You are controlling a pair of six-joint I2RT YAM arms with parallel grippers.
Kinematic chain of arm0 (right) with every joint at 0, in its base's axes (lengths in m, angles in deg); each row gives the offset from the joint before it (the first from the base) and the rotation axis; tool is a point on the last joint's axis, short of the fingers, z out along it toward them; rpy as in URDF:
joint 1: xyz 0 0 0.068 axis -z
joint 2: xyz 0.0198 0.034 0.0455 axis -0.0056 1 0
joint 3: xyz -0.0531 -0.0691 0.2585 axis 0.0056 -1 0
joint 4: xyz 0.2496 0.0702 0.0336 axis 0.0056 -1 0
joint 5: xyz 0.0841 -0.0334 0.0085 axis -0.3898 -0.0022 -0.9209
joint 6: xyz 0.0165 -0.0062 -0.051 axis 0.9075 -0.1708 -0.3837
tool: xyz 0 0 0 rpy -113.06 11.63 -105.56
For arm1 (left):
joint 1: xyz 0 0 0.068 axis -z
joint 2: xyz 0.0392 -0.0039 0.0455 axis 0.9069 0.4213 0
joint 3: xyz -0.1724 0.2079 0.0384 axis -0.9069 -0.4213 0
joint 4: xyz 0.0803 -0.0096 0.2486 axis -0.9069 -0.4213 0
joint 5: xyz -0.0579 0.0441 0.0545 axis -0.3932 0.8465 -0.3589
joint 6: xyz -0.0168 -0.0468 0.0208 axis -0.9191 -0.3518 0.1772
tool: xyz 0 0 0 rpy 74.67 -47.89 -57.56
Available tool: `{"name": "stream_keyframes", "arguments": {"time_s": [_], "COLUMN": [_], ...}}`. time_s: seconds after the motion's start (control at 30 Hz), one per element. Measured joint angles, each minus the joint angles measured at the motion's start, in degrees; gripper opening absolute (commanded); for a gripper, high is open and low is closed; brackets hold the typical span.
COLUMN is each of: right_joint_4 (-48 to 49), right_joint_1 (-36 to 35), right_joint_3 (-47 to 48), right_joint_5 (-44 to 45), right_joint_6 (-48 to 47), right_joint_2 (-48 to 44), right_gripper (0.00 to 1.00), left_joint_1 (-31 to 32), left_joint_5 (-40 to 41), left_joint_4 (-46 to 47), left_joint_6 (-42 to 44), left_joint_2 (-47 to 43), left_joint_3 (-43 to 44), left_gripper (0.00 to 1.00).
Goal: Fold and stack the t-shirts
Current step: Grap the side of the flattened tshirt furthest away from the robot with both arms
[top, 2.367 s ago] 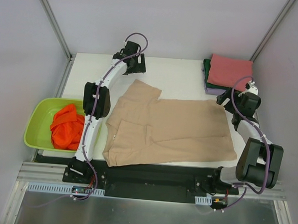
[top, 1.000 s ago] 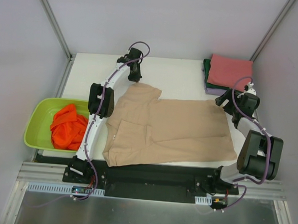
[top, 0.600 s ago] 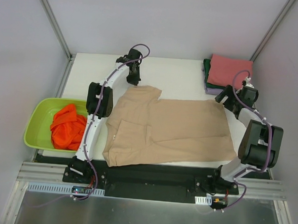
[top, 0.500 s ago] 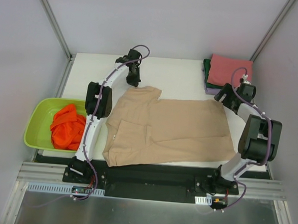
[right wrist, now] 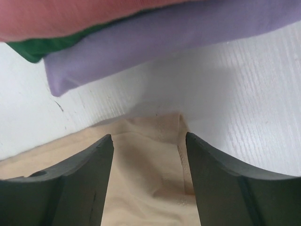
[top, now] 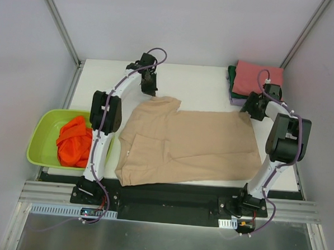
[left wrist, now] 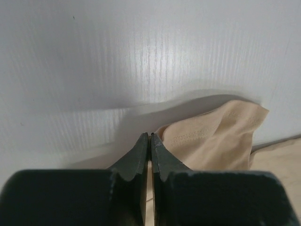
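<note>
A beige t-shirt [top: 188, 140] lies spread flat on the white table [top: 202, 85]. My left gripper [top: 151, 92] sits at its far left sleeve. In the left wrist view that gripper [left wrist: 149, 135] is shut, with a sliver of beige cloth [left wrist: 221, 136] pinched between the jaws and slightly raised. My right gripper [top: 250, 111] is at the shirt's far right corner. In the right wrist view it [right wrist: 149, 136] is open, its fingers astride the beige corner [right wrist: 150, 179]. An orange t-shirt [top: 76, 142] lies crumpled in the basin.
A folded stack stands at the far right corner, pinkish-red [top: 258, 78] on top, over dark green [right wrist: 33, 49] and lavender [right wrist: 164, 37], just beyond my right fingers. The lime-green basin [top: 40, 135] sits off the table's left edge. Grey walls enclose the table.
Both arms have reached out to the shirt's far edge. The left gripper has shut on the sleeve. The right gripper has swung to the far right corner, and its jaws have narrowed.
</note>
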Motion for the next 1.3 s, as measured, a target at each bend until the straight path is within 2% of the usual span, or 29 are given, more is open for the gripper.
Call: {"name": "stream_keyframes", "arguments": {"time_s": [0.17,0.37,0.67,0.87,1.07,1.1,1.13,1.3], "right_joint_4": [-3.8,-7.3,-11.4,-14.1,-14.6,-14.7,-14.7,-12.5], "right_joint_1": [-0.3,-0.8,-1.2,-1.2,-1.2,-1.2,-1.2,-1.2], "right_joint_3": [0.0,0.7,5.9,10.8,10.9,10.9,10.9,9.7], "right_joint_5": [0.5,0.9,0.9,1.1,0.9,0.8,0.6,-0.8], "right_joint_6": [-1.6,-2.9,-3.5,-4.1,-4.8,-4.9,-5.1,-6.1], "right_joint_2": [0.0,0.3,4.0,7.1,7.2,7.2,7.2,7.1], "right_gripper": [0.62,0.48,0.49,0.43,0.17,0.07,0.01,0.01], "left_joint_1": [0.0,0.0,0.0,0.0,0.0,0.0,0.0,0.0], "left_joint_5": [-1.0,-2.0,-2.1,-2.1,-2.1,-2.1,-2.1,-2.5], "left_joint_4": [1.1,1.9,2.4,2.6,2.7,2.7,2.7,2.9], "left_joint_6": [0.0,0.0,0.0,0.0,0.0,0.0,0.0,0.0], "left_joint_2": [-2.2,-4.2,-5.3,-7.0,-7.6,-7.6,-7.6,-8.5], "left_joint_3": [-2.8,-5.5,-7.2,-7.7,-7.8,-8.0,-8.1,-9.9], "left_gripper": [0.0,0.0,0.0,0.0,0.0,0.0,0.0,0.0]}}
